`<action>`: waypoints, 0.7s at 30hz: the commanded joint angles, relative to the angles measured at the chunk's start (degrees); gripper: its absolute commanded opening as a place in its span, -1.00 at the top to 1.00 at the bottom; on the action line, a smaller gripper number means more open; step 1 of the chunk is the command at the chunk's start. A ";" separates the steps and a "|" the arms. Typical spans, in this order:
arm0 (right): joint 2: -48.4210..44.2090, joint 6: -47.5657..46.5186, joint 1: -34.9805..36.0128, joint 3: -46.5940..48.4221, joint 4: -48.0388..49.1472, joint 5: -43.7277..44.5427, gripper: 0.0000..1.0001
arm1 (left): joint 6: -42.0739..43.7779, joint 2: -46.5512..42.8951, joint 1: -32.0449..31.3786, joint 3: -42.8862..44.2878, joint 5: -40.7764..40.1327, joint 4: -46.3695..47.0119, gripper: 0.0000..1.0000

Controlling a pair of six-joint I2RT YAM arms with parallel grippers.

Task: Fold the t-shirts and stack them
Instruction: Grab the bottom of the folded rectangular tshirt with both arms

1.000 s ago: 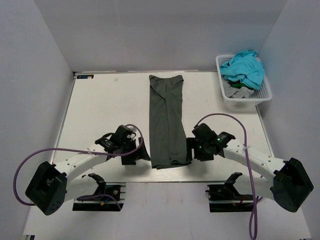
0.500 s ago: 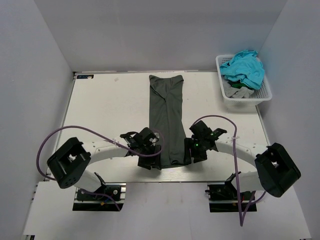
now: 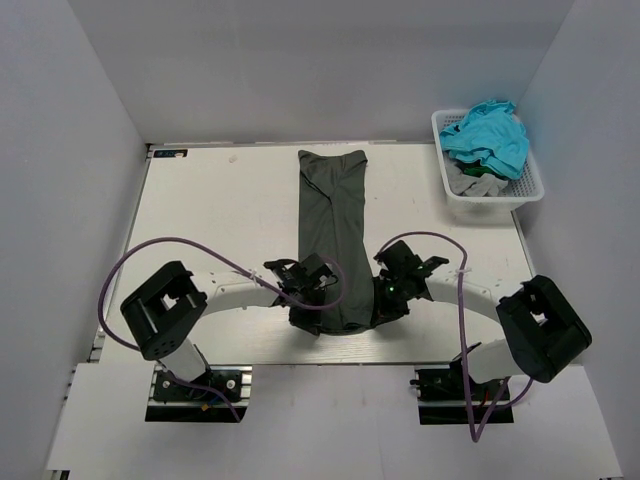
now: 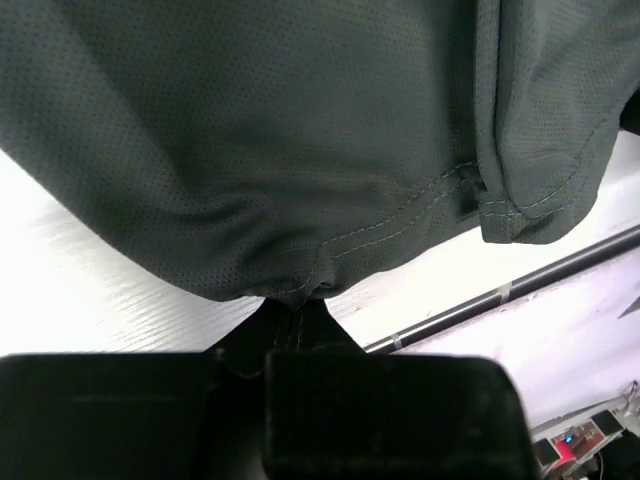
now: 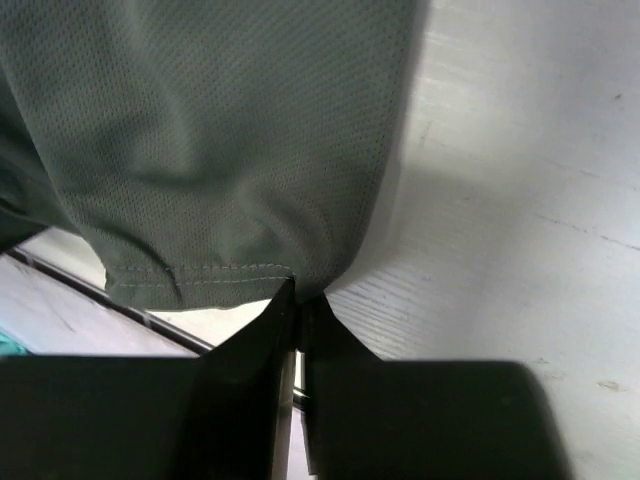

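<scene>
Lying as a long folded strip down the middle of the table (image 3: 210, 220), the charcoal-grey t-shirt (image 3: 333, 230) runs from 12 o'clock to 6 o'clock. Left gripper (image 3: 308, 322): jaws pinched together on the near hem at its 7 o'clock corner. Right gripper (image 3: 378, 312): jaws pinched together on the same hem at its 5 o'clock corner. White lattice basket (image 3: 530, 190), at 2 o'clock, well apart: holds a turquoise t-shirt (image 3: 487, 135) over a light grey t-shirt (image 3: 478, 183).

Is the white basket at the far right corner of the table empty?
No, the white basket holds a crumpled turquoise t-shirt with a light grey t-shirt under it.
</scene>
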 commanded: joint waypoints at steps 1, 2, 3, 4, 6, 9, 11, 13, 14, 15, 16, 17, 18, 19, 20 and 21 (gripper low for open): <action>0.90 -1.93 -0.21 0.13 0.94 3.78 1.00 | -0.32 0.59 -0.34 0.73 -5.81 -3.79 1.00; 0.64 -2.11 -0.29 0.22 0.77 4.13 1.00 | -0.93 -0.28 -0.34 0.73 -5.81 -3.79 1.00; 0.20 -2.98 -0.29 0.57 0.59 4.14 1.00 | -0.94 -1.51 -0.34 1.43 -5.81 -3.79 1.00; -1.37 -3.43 -0.29 1.27 0.50 3.70 1.00 | -0.94 -2.13 -0.34 2.48 -5.81 -5.10 1.00; -2.79 -4.92 -0.12 2.50 0.24 3.35 1.00 | -0.94 -2.75 -0.34 4.41 -6.86 -6.42 1.00; -5.60 -5.54 -0.21 4.88 -0.64 4.13 1.00 | -1.47 -3.54 0.26 8.27 -10.19 -10.11 1.00; -6.22 -5.80 -0.21 7.25 -1.52 6.14 1.00 | -1.47 -3.54 0.97 9.86 -10.98 -10.65 1.00; -5.44 -6.41 -0.38 9.44 -1.87 7.03 1.00 | -0.94 -2.85 1.58 12.50 -14.75 -10.65 1.00; -4.65 -6.51 -0.38 10.67 -2.05 8.51 1.00 | -0.94 -2.06 1.59 13.81 -15.99 -12.74 1.00; -4.03 -6.68 -0.47 12.60 -2.05 8.79 1.00 | -0.94 -0.14 1.59 17.22 -17.31 -14.06 1.00; -1.85 -6.68 -0.73 13.66 -3.18 9.23 1.00 | -0.94 0.67 1.59 18.99 -20.11 -15.64 1.00; -0.96 -6.68 -1.08 16.11 -3.63 10.54 1.00 | -0.94 1.37 1.59 21.97 -21.61 -18.10 1.00; -0.43 -7.29 -1.43 18.83 -4.07 11.16 1.00 | -1.55 1.99 2.81 23.22 -22.85 -19.08 1.00; 2.10 -7.38 -1.61 19.99 -5.03 12.38 1.00 | -1.55 2.60 3.34 24.19 -24.25 -19.70 1.00; 2.39 -7.73 -1.96 23.57 -5.21 12.83 1.00 | -1.55 2.61 4.04 25.59 -24.96 -20.31 1.00; 2.91 -8.61 -2.75 24.56 -5.04 13.01 1.00 | -1.55 3.13 5.53 26.30 -25.58 -20.32 1.00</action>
